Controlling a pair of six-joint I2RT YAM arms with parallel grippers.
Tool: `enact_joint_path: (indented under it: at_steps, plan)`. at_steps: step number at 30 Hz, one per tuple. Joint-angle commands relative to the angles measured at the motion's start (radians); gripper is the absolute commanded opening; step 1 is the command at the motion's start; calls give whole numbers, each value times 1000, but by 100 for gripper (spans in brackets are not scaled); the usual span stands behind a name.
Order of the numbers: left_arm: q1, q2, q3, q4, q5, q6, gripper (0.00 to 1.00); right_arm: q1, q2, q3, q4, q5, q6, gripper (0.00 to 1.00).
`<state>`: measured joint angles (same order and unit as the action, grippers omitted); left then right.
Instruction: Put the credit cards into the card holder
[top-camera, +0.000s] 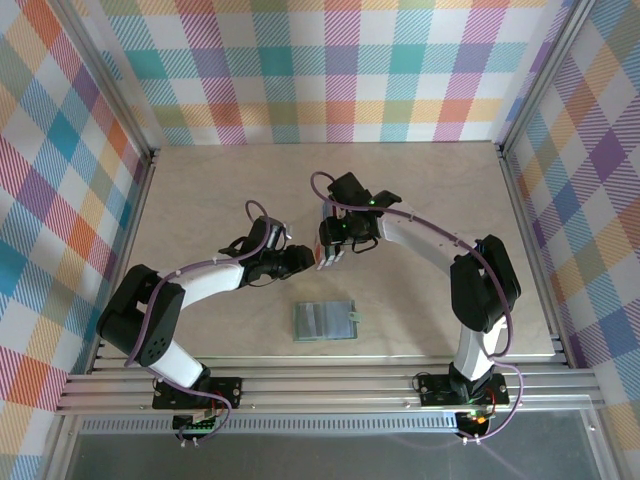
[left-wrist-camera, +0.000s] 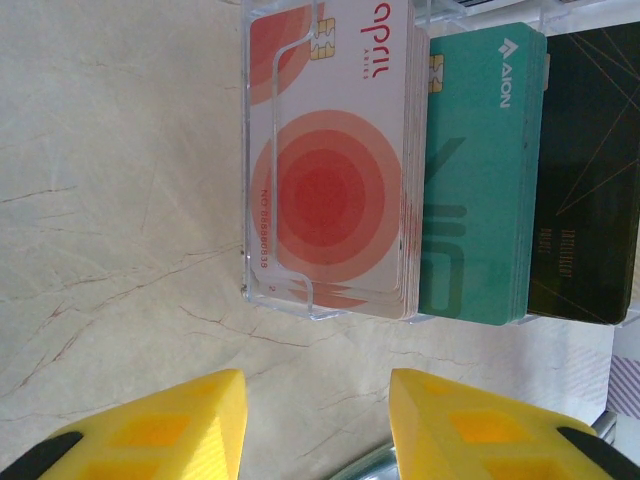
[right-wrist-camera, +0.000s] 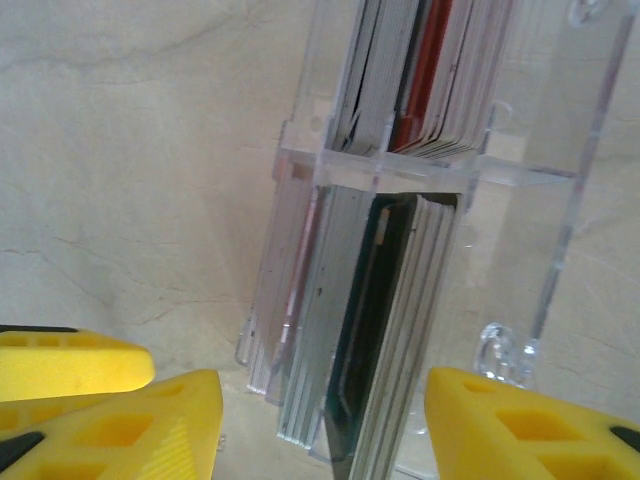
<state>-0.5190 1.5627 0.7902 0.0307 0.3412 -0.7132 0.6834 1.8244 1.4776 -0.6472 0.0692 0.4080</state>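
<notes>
The credit cards (left-wrist-camera: 480, 180) stand in a clear tray (left-wrist-camera: 262, 292) just ahead of the left claw (left-wrist-camera: 315, 400), long sides pointing away; that claw is half open and empty. The right claw (right-wrist-camera: 322, 400) is open around the card ends, so nearer; the card holder (top-camera: 325, 321) lies apart.

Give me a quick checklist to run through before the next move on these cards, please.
1. Left gripper open, empty: ok.
2. Right gripper open, empty, facing the card edges: ok.
3. Credit cards stacked upright in the clear tray: ok.
4. Card holder flat on the table, apart from the tray: ok.
5. Card holder open to take cards: cannot tell.
</notes>
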Motion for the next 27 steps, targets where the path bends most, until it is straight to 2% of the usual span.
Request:
enact_joint_path:
  at_steps: [1,16,27]
  plan:
    - [15,14,34,15,18,15,42,-1,10,47,-46,40,-23,56]
    - [28,21,33,20,20,14,41,-1,85,84,-60,-1,-42,56]
    - [38,57,35,41,35,12,41,-3,30,39,23,-182,-48,51]
